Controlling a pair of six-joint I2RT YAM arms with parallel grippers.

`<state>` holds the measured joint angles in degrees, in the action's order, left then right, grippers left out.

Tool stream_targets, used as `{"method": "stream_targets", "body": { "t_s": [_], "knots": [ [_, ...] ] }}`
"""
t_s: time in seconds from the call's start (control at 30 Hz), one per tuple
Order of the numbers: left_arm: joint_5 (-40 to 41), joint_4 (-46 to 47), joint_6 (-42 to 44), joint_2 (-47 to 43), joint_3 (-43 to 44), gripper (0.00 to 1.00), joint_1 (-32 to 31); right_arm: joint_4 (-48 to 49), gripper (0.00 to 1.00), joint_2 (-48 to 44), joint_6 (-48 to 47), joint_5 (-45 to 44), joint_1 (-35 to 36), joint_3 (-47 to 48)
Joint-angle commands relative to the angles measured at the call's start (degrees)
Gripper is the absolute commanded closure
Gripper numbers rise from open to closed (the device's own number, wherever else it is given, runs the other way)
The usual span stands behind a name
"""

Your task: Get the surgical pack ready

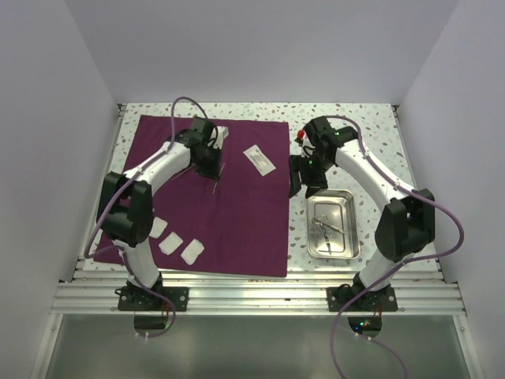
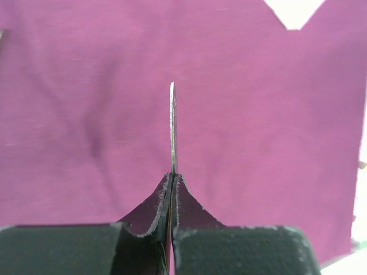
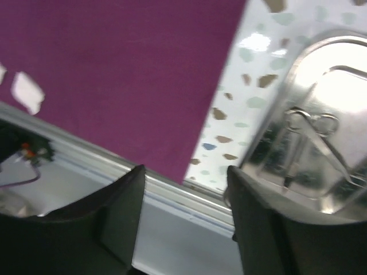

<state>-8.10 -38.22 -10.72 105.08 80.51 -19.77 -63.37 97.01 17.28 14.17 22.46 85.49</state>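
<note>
clamped shut in the left gripper (image 2: 172, 179), above the maroon cloth (image 2: 86, 86): a thin metal instrument (image 2: 172, 129), edge-on. right gripper (image 3: 183, 175) partly open, empty, by the steel tray (image 3: 261, 150), far left corner.

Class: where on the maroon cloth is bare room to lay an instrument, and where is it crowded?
Free: middle and near-right of the cloth, between white pads and steel tray. Crowded: near-left at the pads; far side under the left gripper and by the white packet.
</note>
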Motion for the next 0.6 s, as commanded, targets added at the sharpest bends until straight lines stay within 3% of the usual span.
{"method": "stream_targets", "body": {
  "t_s": [0.0, 0.13, 0.3, 0.57],
  "knots": [
    [-11.6, 1.9, -3.9, -5.1, -0.3, 1.00, 0.6, 5.4, 0.35, -1.0, 4.8, 13.3, 0.2, 1.4],
    [-18.3, 4.3, -8.2, -10.4, -3.6, 1.00, 0.4, 15.8, 0.27, -0.9, 15.8, 20.0, 0.3, -1.5],
    [-23.2, 9.7, -14.8, -15.3, -8.3, 1.00, -1.0, 26.4, 0.25, -1.3, 28.0, 15.9, 2.8, -1.8],
    [-26.2, 14.3, -19.7, -18.6, -12.5, 1.00, -3.5, 31.2, 0.27, 3.6, 34.7, 12.8, 6.8, 2.5]
  ]
}}
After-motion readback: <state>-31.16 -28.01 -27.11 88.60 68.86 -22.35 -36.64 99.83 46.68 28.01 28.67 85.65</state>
